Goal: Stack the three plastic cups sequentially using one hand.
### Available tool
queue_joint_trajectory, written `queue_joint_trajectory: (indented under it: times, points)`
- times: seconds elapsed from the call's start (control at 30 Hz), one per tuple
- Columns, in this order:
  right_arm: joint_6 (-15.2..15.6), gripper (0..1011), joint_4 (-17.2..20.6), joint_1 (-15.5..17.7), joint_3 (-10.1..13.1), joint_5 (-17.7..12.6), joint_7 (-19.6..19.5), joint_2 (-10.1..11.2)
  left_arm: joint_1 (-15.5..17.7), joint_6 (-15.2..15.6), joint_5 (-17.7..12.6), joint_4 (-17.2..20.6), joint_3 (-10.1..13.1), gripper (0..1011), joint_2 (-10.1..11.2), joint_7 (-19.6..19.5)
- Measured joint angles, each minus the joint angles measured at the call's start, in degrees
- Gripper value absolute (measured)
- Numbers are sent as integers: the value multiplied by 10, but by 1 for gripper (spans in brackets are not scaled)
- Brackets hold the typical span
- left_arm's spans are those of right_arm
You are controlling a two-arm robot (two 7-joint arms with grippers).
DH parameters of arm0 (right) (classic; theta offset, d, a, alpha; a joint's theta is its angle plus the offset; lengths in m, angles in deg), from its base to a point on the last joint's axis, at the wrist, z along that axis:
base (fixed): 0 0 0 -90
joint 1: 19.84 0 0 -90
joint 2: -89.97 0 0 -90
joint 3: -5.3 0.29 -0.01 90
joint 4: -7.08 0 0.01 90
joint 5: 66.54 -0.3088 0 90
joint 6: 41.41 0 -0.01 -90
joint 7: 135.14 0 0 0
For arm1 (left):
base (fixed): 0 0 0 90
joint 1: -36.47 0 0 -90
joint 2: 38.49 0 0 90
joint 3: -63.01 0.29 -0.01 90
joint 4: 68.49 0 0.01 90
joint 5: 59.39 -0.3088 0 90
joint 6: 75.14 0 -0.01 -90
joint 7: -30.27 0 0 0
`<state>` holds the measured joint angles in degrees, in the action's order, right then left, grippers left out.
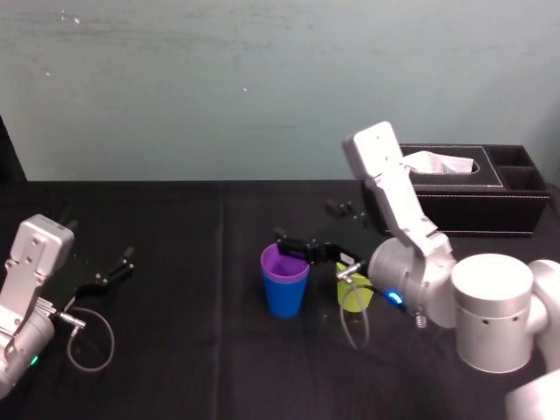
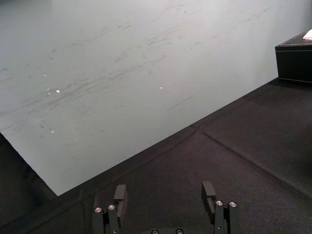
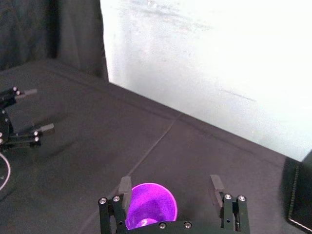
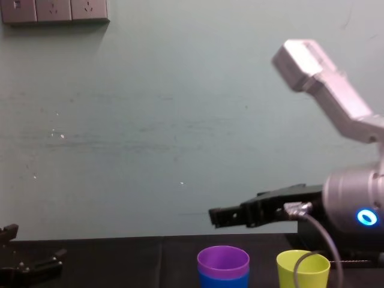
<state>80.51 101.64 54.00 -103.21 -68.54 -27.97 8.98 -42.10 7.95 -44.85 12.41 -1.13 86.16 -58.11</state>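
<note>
Right now I have the right hand [image 1: 287, 244] out over the middle of the desk [image 1: 192, 350], hovering just above the purple cup [image 1: 284, 262]. Its two fingers are spread wide and grip nothing. Through the right wrist camera I see the purple cup's open mouth low in view, beside the left finger, and from the chest camera I can see clear air between the hand and the cup's rim.

The purple cup sits nested inside the blue cup [image 1: 285, 297], with only its rim band standing above the blue one. The pair stands upright on the black cloth. The yellow-green cup [image 1: 356, 297] stands upright on its own, near the pair on the robot's right with a gap between them, close under the right arm's glowing joint.

The left hand [image 1: 118, 267] is parked low at the left side of the desk, well apart from the cups, its fingers also open and empty. A black tissue box [image 1: 464, 188] sits at the far right, against the wall.
</note>
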Motion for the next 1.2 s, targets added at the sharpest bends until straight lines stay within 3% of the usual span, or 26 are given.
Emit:
queue_joint_trajectory:
  times: [0.4,0.43,0.6,0.87,1.2]
  points:
    - [34,1003,105,67,54,-43,10,37,0,0,0,0,0,1000,0,0]
    - [45,1003,125,84,70,-55,14,48,0,0,0,0,0,1000,0,0]
    - [68,1003,159,121,104,-81,23,70,0,0,0,0,0,1000,0,0]
    - [87,1003,185,177,139,-105,25,99,0,0,0,0,0,1000,0,0]
    - [87,1003,167,202,131,-112,17,112,0,0,0,0,0,1000,0,0]
